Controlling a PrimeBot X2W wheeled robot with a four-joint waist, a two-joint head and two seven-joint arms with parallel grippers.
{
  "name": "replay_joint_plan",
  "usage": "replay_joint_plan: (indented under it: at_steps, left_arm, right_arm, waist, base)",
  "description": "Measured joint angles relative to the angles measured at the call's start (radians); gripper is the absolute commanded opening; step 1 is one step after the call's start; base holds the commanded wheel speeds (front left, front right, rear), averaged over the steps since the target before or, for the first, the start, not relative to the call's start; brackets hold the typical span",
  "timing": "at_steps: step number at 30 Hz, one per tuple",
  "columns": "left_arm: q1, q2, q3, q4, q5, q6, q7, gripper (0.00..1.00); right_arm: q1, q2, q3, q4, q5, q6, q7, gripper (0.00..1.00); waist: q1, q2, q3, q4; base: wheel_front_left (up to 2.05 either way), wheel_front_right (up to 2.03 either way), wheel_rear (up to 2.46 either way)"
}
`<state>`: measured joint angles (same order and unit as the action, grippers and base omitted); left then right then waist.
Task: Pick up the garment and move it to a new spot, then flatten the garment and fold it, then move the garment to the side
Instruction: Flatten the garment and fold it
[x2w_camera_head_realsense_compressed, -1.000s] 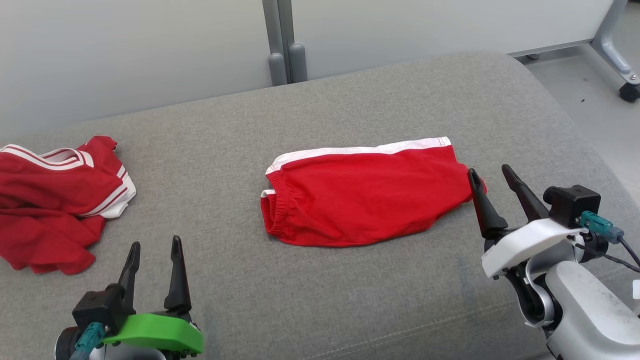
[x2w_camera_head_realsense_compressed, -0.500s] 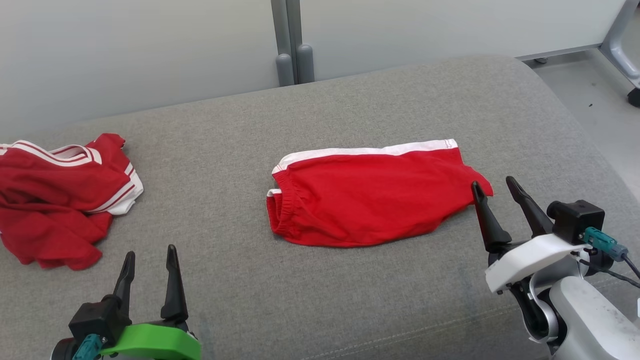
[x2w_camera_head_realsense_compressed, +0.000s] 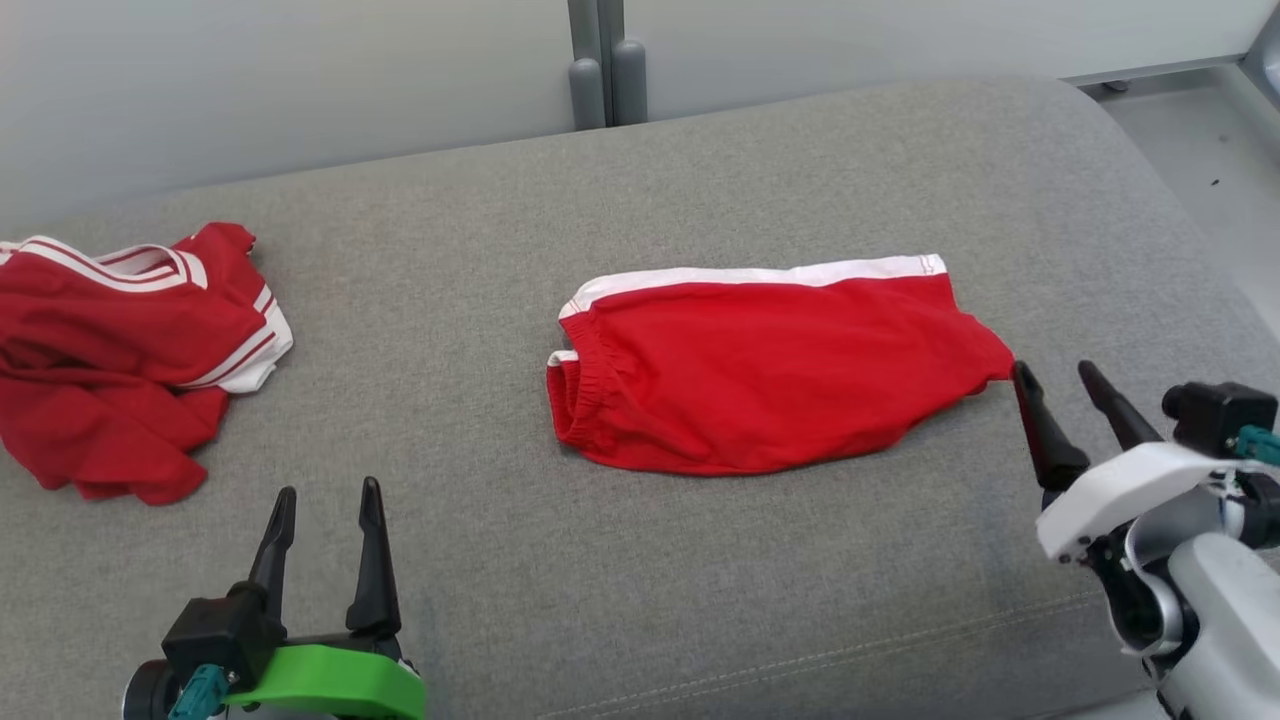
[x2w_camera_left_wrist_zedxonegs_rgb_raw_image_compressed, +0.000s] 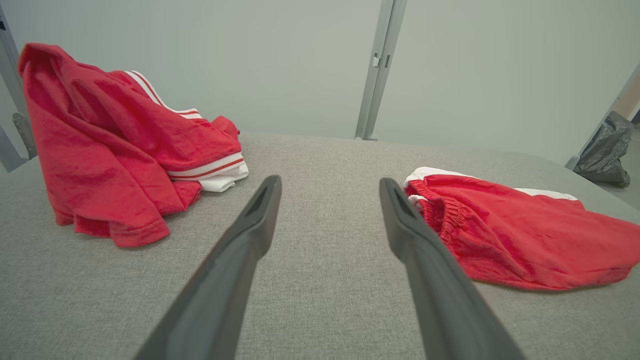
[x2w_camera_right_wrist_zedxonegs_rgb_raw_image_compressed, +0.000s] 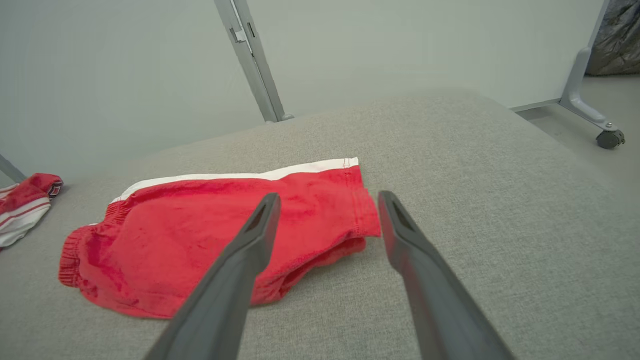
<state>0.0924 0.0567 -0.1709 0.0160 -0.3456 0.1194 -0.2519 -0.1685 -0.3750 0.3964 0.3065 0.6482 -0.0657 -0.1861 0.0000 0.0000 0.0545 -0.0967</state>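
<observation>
Left tool (x2w_camera_head_realsense_compressed: 330, 488), fingers held apart, is seen at the near left above bare grey surface (x2w_camera_head_realsense_compressed: 600, 580). Right tool (x2w_camera_head_realsense_compressed: 1052, 367), likewise spread, is set just beside the right corner of the red shorts (x2w_camera_head_realsense_compressed: 770, 370), which are laid folded at mid-surface. A crumpled red heap (x2w_camera_head_realsense_compressed: 110, 330) is placed well apart at the left; a grey post (x2w_camera_head_realsense_compressed: 607, 60) is seen behind.

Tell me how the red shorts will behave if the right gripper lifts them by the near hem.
Probably floppy: the red shorts lie limp and wrinkled, so they should drape from a pinch by the right gripper. Likely light, being thin cloth. Pushed, they would probably bunch on the textured grey cushion rather than slide.
</observation>
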Motion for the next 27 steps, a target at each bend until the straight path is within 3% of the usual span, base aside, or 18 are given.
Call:
replay_joint_plan:
  at_steps: [9, 27]
  left_arm:
    - [-0.032, -0.002, -0.028, -0.019, 0.016, 0.0, 0.0, 1.0]
    - [-0.119, -0.007, -0.034, -0.024, 0.016, -0.001, 0.0, 1.0]
  right_arm:
    - [-0.128, -0.002, -0.071, 0.128, 0.147, 0.048, 0.13, 1.0]
    - [-0.322, -0.035, -0.137, 0.367, 0.267, 0.056, 0.355, 1.0]
  waist:
    - [0.0, 0.0, 0.082, 0.039]
    - [0.0001, 0.0, 0.229, 0.153]
  base:
    - [0.0, 0.0, 0.0]
    - [0.0, 0.0, 0.0]
